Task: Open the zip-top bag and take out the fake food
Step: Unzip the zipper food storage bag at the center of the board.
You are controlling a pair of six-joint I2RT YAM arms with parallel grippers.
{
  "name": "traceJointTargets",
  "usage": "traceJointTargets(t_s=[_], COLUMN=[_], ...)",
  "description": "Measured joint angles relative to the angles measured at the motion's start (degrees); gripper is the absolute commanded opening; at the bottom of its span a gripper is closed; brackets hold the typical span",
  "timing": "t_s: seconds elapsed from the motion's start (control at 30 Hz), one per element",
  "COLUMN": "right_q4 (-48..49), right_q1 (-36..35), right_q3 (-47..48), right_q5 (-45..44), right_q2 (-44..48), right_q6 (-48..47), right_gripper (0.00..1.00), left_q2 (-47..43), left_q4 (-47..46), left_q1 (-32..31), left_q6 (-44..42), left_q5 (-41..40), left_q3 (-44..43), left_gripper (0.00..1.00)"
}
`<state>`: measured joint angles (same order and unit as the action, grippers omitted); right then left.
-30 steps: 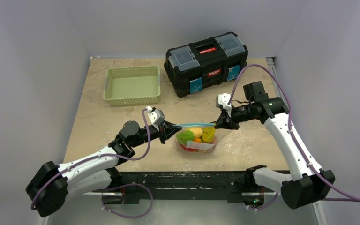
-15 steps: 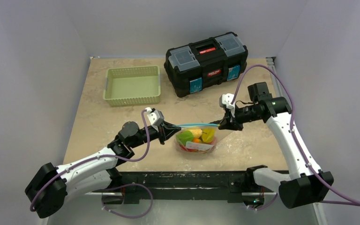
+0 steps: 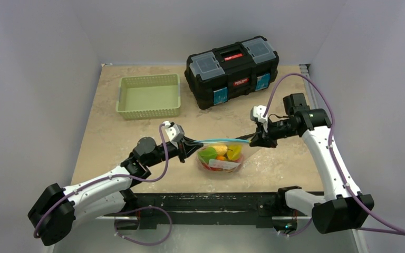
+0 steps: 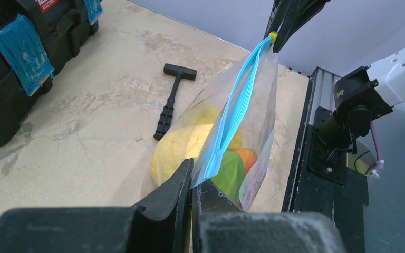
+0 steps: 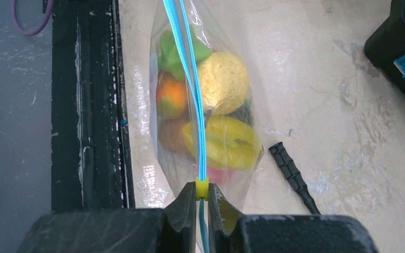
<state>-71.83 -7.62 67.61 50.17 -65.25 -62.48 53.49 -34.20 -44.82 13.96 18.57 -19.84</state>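
The zip-top bag (image 3: pixel 222 157) hangs just above the table near its front edge, stretched between both grippers. Its teal-blue zip strip (image 3: pixel 219 140) runs level from one to the other. My left gripper (image 3: pixel 190 143) is shut on the bag's left corner (image 4: pixel 206 167). My right gripper (image 5: pixel 202 193) is shut on the yellow slider (image 5: pixel 202 188) at the strip's right end. In the left wrist view the strip (image 4: pixel 237 100) shows two strands parted along the middle. The fake food (image 5: pixel 223 81) sits inside: a yellow round piece, an orange one (image 5: pixel 170 95), a green one (image 4: pixel 231 171) and a yellow-green one (image 5: pixel 227 141).
A black hammer (image 4: pixel 171 100) lies on the table just behind the bag. A black toolbox (image 3: pixel 232 71) stands at the back centre and a green basket (image 3: pixel 148 96) at the back left. The black front rail (image 3: pixel 205 203) runs close below the bag.
My right gripper has moved to the right with the slider, away from the left gripper, and the strip between them has grown longer. The left gripper has barely moved.
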Motion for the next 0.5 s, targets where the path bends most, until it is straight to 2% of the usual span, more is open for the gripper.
traceJointTargets(t_s=[0.5], right_q4=[-4.2], right_q1=[3.7], right_q3=[1.8], right_q5=[-1.2], right_q2=[-1.1], right_q6=[-3.5], right_gripper=[0.01], left_q2=[-1.3], left_q4=[1.0], left_q1=[0.0], left_q6=[-0.1], left_q5=[-0.9], left_q3=[0.1], left_gripper=[0.0])
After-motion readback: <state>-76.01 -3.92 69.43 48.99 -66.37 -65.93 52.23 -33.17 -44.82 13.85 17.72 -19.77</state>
